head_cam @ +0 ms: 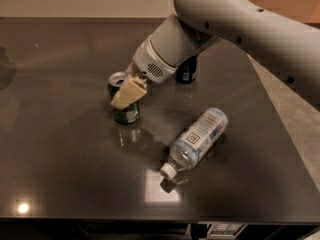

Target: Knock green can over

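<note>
The green can (123, 109) stands upright on the dark table (60, 154), left of centre, its silver top showing. My gripper (126, 93) comes in from the upper right on the white arm. Its cream fingers lie across the front of the can's upper half, touching or just in front of it. The can's right side is hidden by the gripper.
A clear plastic bottle (197, 138) with a white cap lies on its side right of the can. A dark blue can (186, 71) stands behind the arm, mostly hidden. The table's right edge meets a pale floor (300, 119).
</note>
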`<state>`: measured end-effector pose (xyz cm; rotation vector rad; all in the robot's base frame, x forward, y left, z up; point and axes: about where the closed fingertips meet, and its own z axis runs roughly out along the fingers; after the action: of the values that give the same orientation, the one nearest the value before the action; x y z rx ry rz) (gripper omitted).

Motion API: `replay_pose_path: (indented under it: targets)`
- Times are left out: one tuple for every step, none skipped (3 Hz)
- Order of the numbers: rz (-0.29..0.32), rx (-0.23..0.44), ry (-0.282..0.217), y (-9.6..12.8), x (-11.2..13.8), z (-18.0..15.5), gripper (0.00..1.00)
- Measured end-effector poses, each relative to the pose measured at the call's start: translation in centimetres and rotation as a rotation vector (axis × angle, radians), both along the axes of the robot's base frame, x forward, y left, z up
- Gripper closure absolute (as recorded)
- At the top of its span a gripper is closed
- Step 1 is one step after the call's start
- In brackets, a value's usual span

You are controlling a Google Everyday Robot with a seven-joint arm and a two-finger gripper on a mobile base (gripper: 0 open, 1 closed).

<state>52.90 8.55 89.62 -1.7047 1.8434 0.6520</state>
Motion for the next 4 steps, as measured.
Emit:
replay_pose_path:
  targets:
    - [0.021,-0.082,-0.028,-1.4,-0.1,1.0,0.87]
    - [0.080,-0.256,-0.083,-3.8,-0.4,2.0,1.00]
    - [0.145,-0.424,-0.119,-6.1,-0.8,1.8,1.00]
    - [0.215,-0.559,-0.141,-7.5,-1.3,0.7,0.83]
